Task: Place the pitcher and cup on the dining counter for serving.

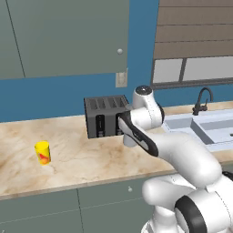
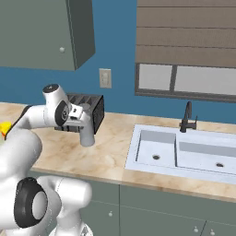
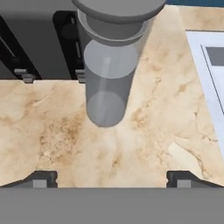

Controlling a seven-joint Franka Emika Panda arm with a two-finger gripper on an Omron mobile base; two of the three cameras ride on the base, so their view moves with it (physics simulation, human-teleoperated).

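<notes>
The pitcher (image 3: 108, 74), a tall translucent grey cylinder with a grey lid, stands upright on the marble counter in front of the toaster. My gripper (image 3: 111, 179) hovers above and in front of it, open wide, with nothing between its fingertips (image 3: 41, 179). From the right base view the pitcher (image 2: 87, 134) stands just to the right of my hand. The cup (image 1: 42, 152), a small yellow tumbler with a red mark, stands far to the left on the same counter, and its edge (image 2: 4, 129) peeks out behind my arm. The dining counter is out of view.
A black toaster (image 1: 105, 116) sits against the blue wall right behind the pitcher. A double sink (image 2: 184, 152) with a dark faucet (image 2: 186, 117) lies to the right. Grey wall cabinets (image 1: 63, 36) hang overhead, and a window is above the sink.
</notes>
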